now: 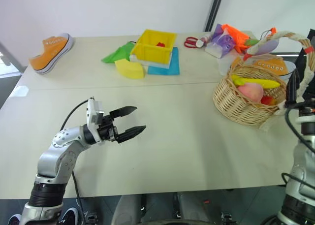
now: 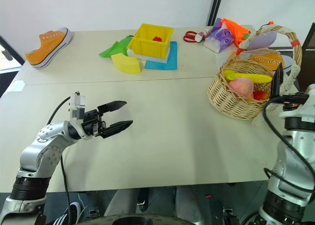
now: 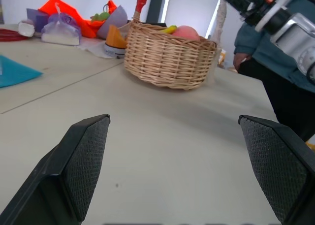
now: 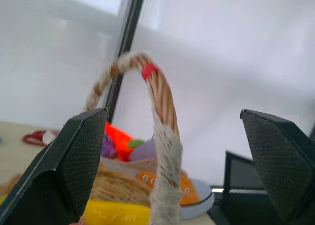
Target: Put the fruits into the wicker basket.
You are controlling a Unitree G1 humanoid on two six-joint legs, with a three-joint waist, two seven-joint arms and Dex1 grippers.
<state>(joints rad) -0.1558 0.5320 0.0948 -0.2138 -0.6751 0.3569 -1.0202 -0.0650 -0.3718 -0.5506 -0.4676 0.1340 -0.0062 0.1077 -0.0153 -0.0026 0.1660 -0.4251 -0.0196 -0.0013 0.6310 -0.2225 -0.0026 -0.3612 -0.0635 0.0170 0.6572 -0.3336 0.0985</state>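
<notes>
Banana (image 1: pixel 256 81) and peach (image 1: pixel 251 92) sit in basket (image 1: pixel 236 104), partly hidden by rim. Left gripper (image 1: pixel 132 121) spread, empty; right gripper (image 4: pixel 172 161) spread wide, empty, by handle.

Woven wicker, glossy plastic, matt tabletop

The wicker basket (image 1: pixel 246 104) is woven of rough tan cane; the banana (image 1: pixel 257 81) looks smooth, the yellow box (image 1: pixel 153 46) glossy plastic, the table (image 1: pixel 197 141) matt.

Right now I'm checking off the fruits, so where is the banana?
The banana lies inside the wicker basket on the table's right side, resting above the peach, with an orange sneaker just behind the basket.
</notes>
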